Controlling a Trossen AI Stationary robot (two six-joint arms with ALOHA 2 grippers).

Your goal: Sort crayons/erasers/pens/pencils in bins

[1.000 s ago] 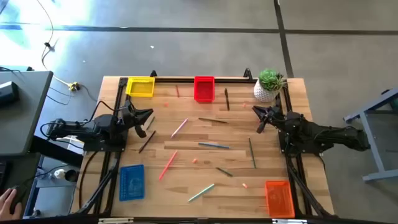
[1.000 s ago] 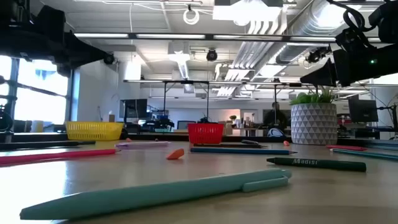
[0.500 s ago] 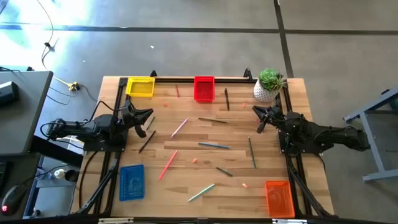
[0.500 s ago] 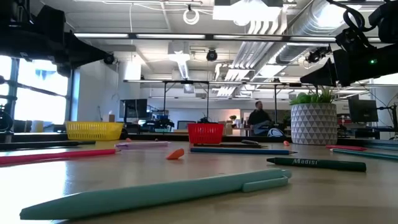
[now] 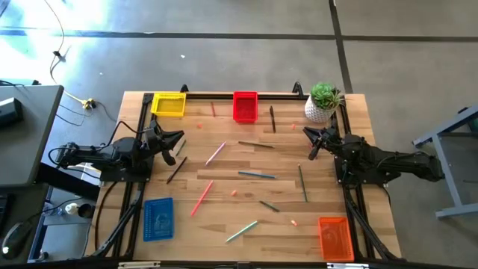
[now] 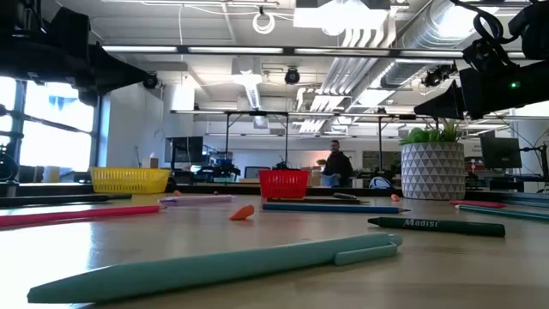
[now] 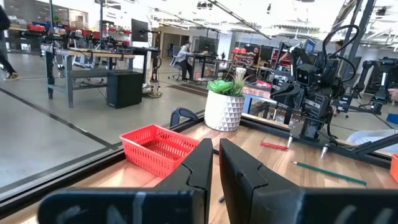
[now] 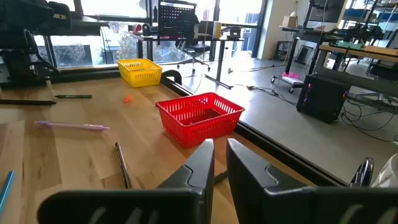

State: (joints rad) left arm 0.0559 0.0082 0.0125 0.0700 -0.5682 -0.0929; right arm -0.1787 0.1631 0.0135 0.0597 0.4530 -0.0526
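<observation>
Evidently sorting has not begun: left end effector (image 5: pixel 178 137) and right end effector (image 5: pixel 308 137) hover clenched and empty, items scattered on the surface (image 5: pixel 224 194); next, open over one.

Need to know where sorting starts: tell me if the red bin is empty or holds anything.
Empty. The right wrist view looks down into the red bin and shows only bare mesh floor; the high view shows nothing inside either.
</observation>
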